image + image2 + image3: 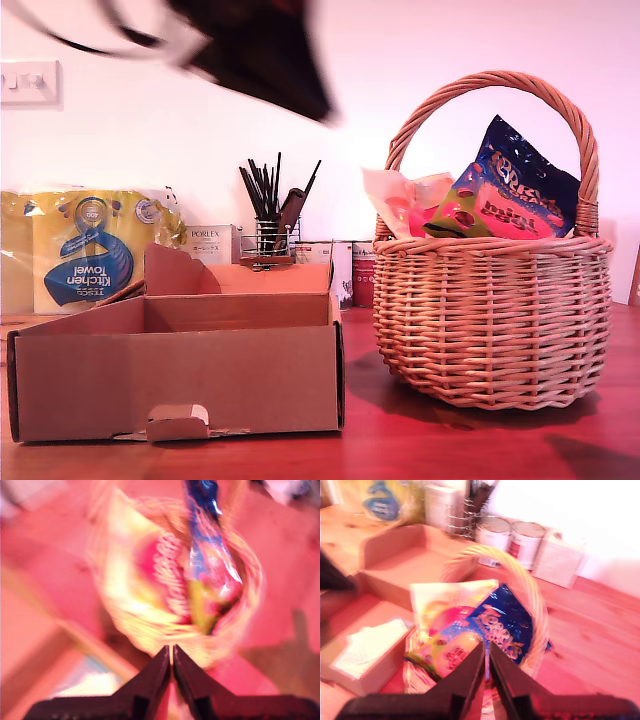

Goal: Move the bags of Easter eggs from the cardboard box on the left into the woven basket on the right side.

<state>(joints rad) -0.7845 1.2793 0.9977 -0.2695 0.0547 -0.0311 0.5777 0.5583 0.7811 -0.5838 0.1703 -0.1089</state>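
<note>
Bags of Easter eggs sat in the basket (490, 320) on the exterior view's right: a blue bag (525, 185) stood tallest, leaning toward that view's right under the handle (490, 85), and a pale yellow-and-pink bag (405, 200) lay beside it on the left. In my second wrist view the same blue bag (502, 625) and the pale bag (447, 600) showed from above, packed together inside the wicker rim. My first wrist view was badly smeared, yet the blue bag (207, 545) and a yellow-pink one (150, 585) could still be made out in the basket.

My first gripper (172, 652) hung above the basket with its jaws pressed together and nothing between them. My second gripper (486, 650) also hung above the basket, jaws clenched on nothing.

The box (180, 375) stood well apart from the basket, on the exterior view's left, near the front of the table (450, 445); from that view its floor was hidden. A blurred dark arm (260, 50) crossed the top of the exterior view. Behind the box stood a towel pack (90, 250) and a wire holder (268, 235) of dark sticks.
</note>
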